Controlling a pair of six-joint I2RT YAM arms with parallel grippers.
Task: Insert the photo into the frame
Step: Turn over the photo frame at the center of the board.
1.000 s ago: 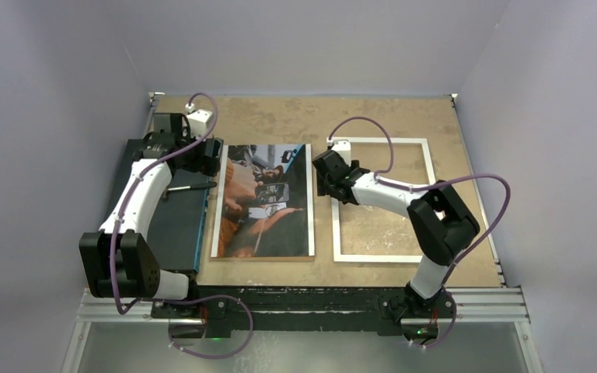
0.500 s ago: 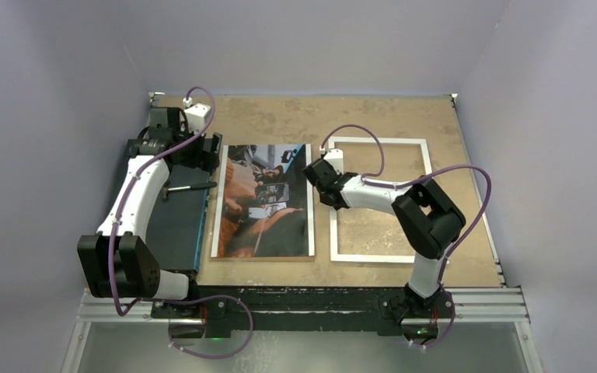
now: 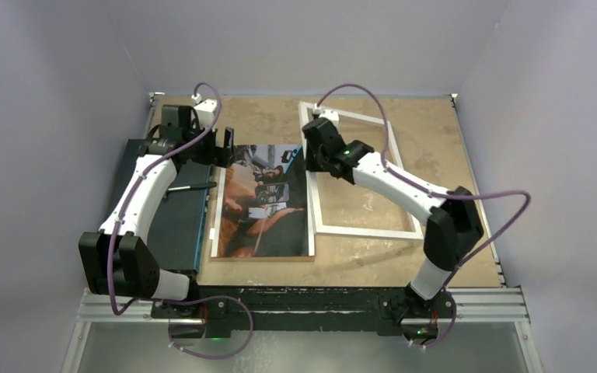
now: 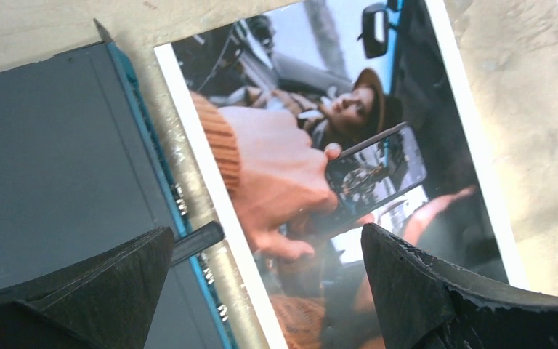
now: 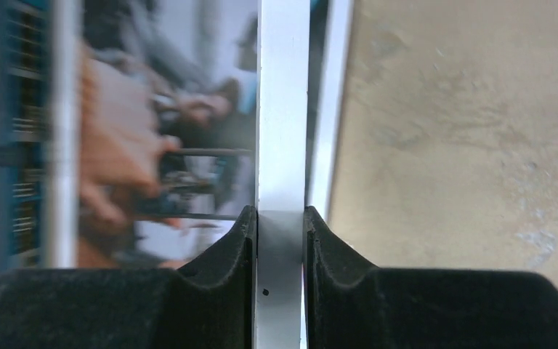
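1. The photo (image 3: 264,200) lies flat, picture side up, on the table (image 3: 272,116), a little left of centre in the top view. It is not yet in the frame (image 3: 369,231).
2. The frame is to the right of the photo and sits at a slant. Its left border is just beside the photo's right edge. Its upper left part looks raised from the table, but how high is hard to tell.
3. The right gripper (image 3: 316,159) is closed narrowly on the frame's white left border. In the right wrist view its two fingers press this border from both sides.
4. The left gripper (image 3: 221,148) holds nothing. Its fingers stand wide apart above the upper left corner of the photo, near the dark board (image 3: 155,217) at the left of the picture.
5. As I judge it, the task is at an early stage: only the frame is gripped. The frame and photo must be brought together, the photo seated inside the border, and the grip released.
6. Through the frame's opening only the table shows, so I cannot tell if a pane or a back is in it.
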